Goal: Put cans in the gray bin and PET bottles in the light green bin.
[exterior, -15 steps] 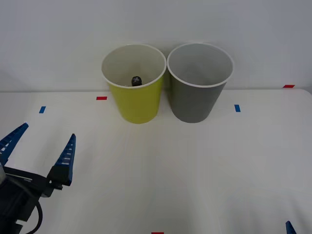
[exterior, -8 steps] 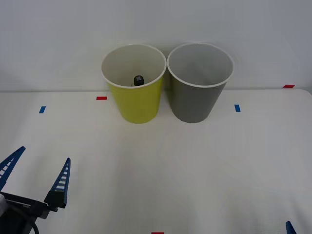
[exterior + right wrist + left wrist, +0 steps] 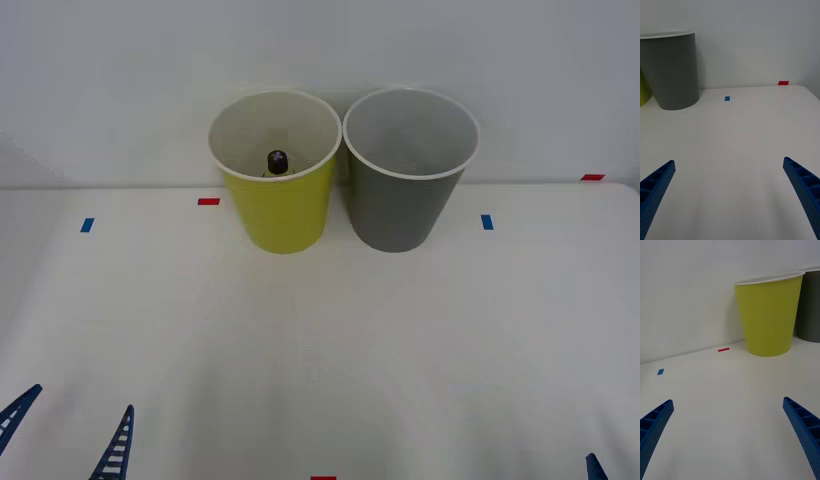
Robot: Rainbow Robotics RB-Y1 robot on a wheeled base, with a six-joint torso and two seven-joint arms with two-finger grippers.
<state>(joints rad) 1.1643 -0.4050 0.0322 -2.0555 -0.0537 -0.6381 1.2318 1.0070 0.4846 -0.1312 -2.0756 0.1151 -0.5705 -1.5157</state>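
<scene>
Front view: my left gripper (image 3: 68, 437) sits low at the near left table edge, fingers spread apart and empty.
My right gripper (image 3: 730, 195) is parked near right, fingers also wide apart over bare white table (image 3: 400, 340). Farther back, the light green bin (image 3: 280, 205) holds the PET bottle (image 3: 277, 161), black cap showing; the gray bin (image 3: 405, 205) stands just beside it.

Bright even light, soft faint shadows beside the bins, sharp focus, no glare
</scene>
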